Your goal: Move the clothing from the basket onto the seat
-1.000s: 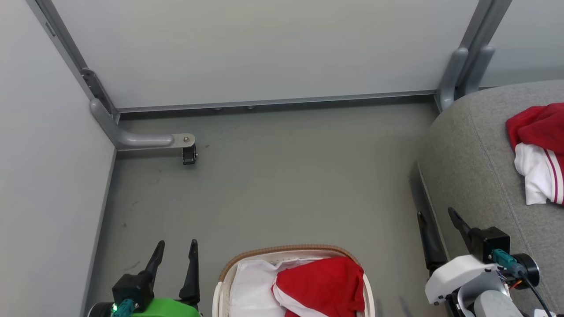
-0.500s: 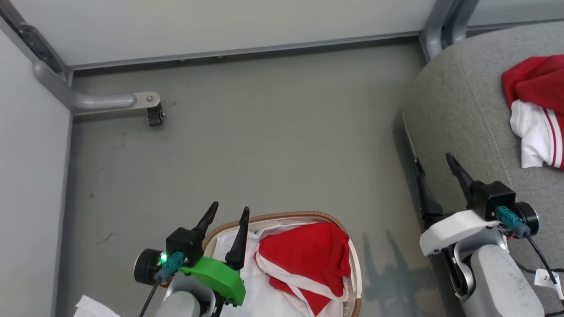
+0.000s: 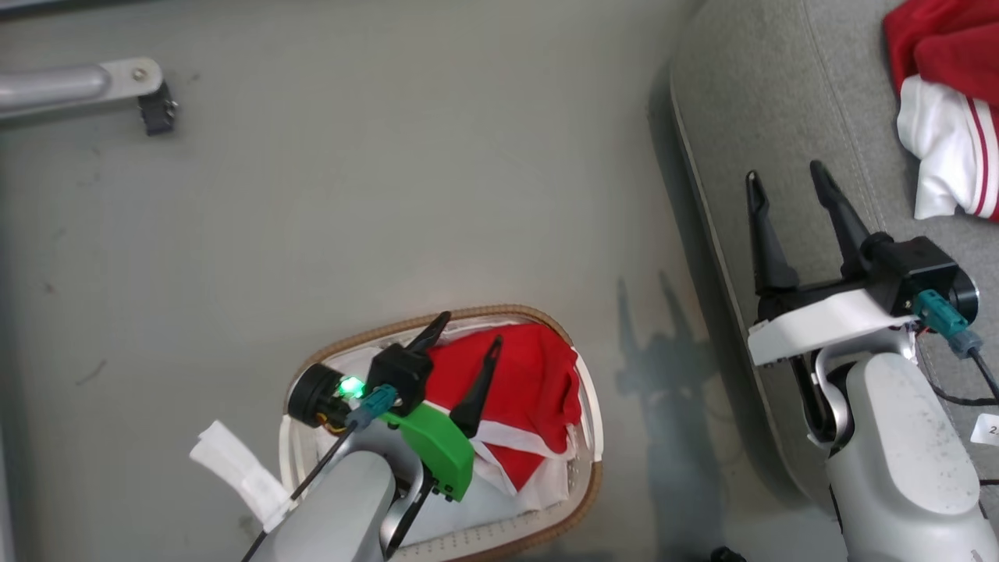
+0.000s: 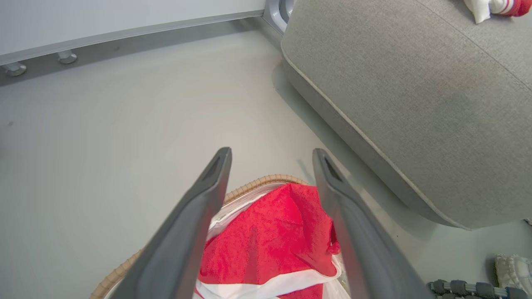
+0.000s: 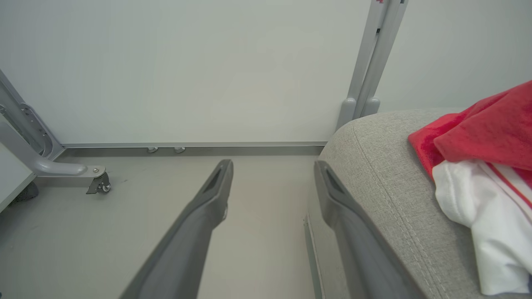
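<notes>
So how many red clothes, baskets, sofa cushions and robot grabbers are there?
Oval white plastic basket with brown rim: 1
Large grey fabric sofa cushion: 1
Bright red fabric garments with white trim: 2, basket garment, cushion garment
Dark two-fingered grippers: 2, left gripper, right gripper
Total: 6

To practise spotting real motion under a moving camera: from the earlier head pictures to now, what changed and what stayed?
The left gripper moved right, from beside the basket to above it, open over the clothing, gripping nothing. The head camera tilted down, shifting the whole view. Unchanged: the clothing lies in the basket; the right gripper stays open at the edge of the seat.
</notes>
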Robot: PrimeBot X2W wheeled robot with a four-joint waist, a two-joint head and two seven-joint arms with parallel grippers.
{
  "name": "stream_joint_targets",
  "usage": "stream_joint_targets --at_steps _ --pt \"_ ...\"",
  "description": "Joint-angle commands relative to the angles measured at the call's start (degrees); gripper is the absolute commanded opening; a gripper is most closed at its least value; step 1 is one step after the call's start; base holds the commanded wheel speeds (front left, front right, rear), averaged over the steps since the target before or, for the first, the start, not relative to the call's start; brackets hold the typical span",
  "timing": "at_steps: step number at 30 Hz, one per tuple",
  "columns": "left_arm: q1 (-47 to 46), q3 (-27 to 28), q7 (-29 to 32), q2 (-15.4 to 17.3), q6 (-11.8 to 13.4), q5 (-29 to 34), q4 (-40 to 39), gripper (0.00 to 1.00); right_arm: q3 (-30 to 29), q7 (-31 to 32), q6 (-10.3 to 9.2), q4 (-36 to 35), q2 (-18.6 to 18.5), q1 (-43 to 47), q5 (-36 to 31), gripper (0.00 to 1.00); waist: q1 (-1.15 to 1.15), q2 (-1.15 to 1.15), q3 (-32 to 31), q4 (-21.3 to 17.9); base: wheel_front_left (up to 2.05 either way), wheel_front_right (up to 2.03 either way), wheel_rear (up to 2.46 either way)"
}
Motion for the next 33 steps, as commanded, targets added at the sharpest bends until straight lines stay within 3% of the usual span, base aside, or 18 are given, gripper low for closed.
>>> stream_joint_targets --at_steps 1,13,26,33 --pt "-2.1 -1.4 0.0 0.7 -0.2 -0.6 0.7 1.0 -0.2 -0.3 -0.06 -0.6 -0.1 -1.2 0.1 1.0 0.0 0.0 5.3 -3.7 0.0 0.0 0.0" --pt "-13.0 -16.6 0.0 2.2 -0.2 -3.8 11.5 1.0 -0.9 -0.3 -0.06 -3.8 -0.1 -3.9 -0.3 1.0 0.0 0.0 13.4 -4.9 0.0 0.0 0.0" --pt "-22.9 -25.1 0.0 3.2 -0.2 -6.0 21.0 1.0 -1.2 -0.3 -0.06 -7.1 -0.1 -6.7 -0.1 1.0 0.0 0.0 22.2 -5.7 0.0 0.0 0.0" --pt "-26.7 -27.6 0.0 2.2 -0.2 -6.4 26.5 1.0 -2.2 -0.3 -0.06 -8.3 -0.1 -6.4 -1.4 1.0 0.0 0.0 24.5 -4.9 0.0 0.0 0.0"
